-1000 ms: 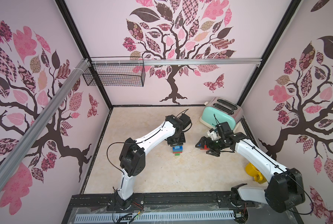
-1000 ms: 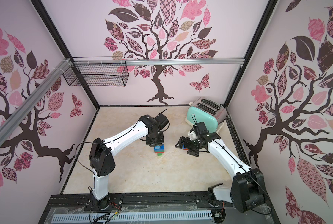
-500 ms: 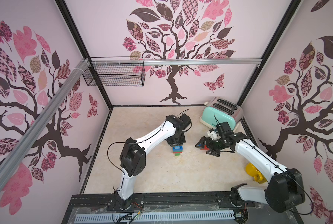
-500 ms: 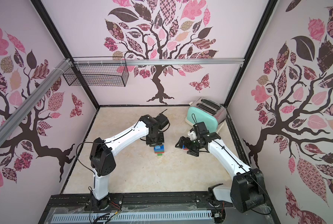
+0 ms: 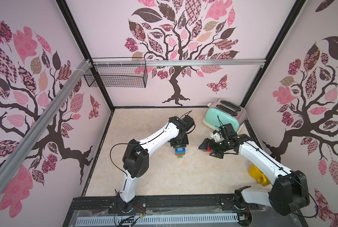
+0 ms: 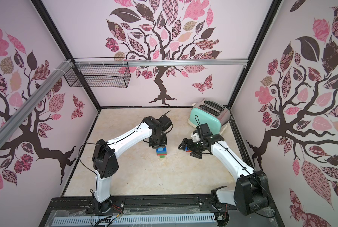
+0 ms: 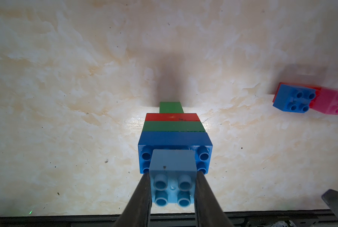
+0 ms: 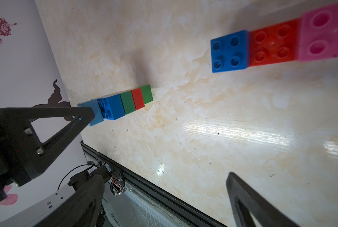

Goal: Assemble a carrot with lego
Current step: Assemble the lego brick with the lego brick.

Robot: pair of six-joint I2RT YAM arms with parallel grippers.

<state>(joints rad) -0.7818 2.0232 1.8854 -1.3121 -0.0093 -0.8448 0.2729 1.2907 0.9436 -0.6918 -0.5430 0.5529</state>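
We find bare table [image 5: 164, 173] between the carrot [image 5: 180, 153] and the loose bricks [image 8: 272, 47]; the toaster [image 5: 219, 118] and yellow mug [image 5: 255, 173] crowd the right side.

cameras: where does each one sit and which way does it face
Both top views: high in front, looking down at the table; both arms show.
Left wrist: behind the left gripper, looking down the carrot; both fingers show.
Right wrist: low over the table, facing the carrot; the right gripper shows, open.
Shared: all show the carrot.
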